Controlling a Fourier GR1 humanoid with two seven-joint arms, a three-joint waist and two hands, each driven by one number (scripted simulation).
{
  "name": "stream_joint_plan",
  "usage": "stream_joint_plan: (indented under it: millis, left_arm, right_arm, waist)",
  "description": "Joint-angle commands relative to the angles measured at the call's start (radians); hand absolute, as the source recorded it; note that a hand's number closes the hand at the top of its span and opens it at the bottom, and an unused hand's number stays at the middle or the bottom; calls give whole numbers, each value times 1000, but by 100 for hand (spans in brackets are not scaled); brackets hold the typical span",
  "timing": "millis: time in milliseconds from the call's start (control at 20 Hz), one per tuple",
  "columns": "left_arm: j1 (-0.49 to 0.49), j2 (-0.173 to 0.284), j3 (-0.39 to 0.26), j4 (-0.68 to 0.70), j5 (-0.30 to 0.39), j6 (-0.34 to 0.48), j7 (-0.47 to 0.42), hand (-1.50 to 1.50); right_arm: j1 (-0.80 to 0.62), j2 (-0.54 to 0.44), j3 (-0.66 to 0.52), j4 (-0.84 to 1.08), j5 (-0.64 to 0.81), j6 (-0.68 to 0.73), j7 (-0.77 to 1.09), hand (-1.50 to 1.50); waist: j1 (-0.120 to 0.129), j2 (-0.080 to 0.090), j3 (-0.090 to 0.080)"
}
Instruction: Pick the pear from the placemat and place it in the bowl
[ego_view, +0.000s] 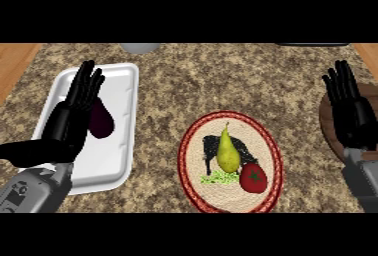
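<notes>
Both robot hands are up and open, fingers straight, neither one on anything. Left robot hand (77, 107) hangs over the white tray (118, 165) at the left, and the right robot hand (348, 107) shows at the right edge above a dark brown round board, of which only an edge can be seen.

And the target? The pear (228, 152) lies on its side on the round woven placemat (193, 172) with the red border, middle of the bench (221, 80), stem pointing away. Nobody has touched it yet, so by my reading the task is at the very start.

Now the trouble spots. A red tomato (252, 178) stands right against the pear's lower right side, and some green grass is printed on the placemat at its base. Any robot hand closing round the pear from the right may well knock the tomato and send it rolling off the placemat. The pear is narrow at the stem end and fat at the other, so fingers closing near the stem could slide off the taper. It also looks easy to roll with a nudge. The bowl is not plainly in view, so a badly judged drop could catch the rim.

Head count: one pear, one tomato, one placemat, one tray, one round board, and one dark purple eggplant (100, 122) lying in the tray, partly behind the left robot hand. A grey round thing (140, 47) peeks in at the top edge; I cannot tell what it is. Two robot hands.
</notes>
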Motion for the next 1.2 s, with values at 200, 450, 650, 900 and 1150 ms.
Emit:
stream_joint_plan:
  millis: [200,450,650,900,1150]
  left_arm:
    - [31,-21,-35,90,-44,37,75,0]
    - [86,-54,-52,103,-21,52,104,0]
    - [53,-79,-44,159,-29,25,86,0]
    - [83,-95,-47,146,-54,27,94,0]
    - [98,-94,-60,78,-79,64,152,0]
  right_arm:
    - [-4,56,409,-134,274,-17,198,150]
    - [93,222,406,-138,527,-486,88,-150]
    - [197,344,498,-221,599,-585,-88,-150]
    - [206,300,609,-399,916,-708,202,-150]
    - [236,199,502,-521,1132,-564,549,-150]
  waist:
    - [3,25,-11]
    - [-39,14,-7]
    - [-33,24,-6]
    - [-28,19,-9]
    - [-35,15,-10]
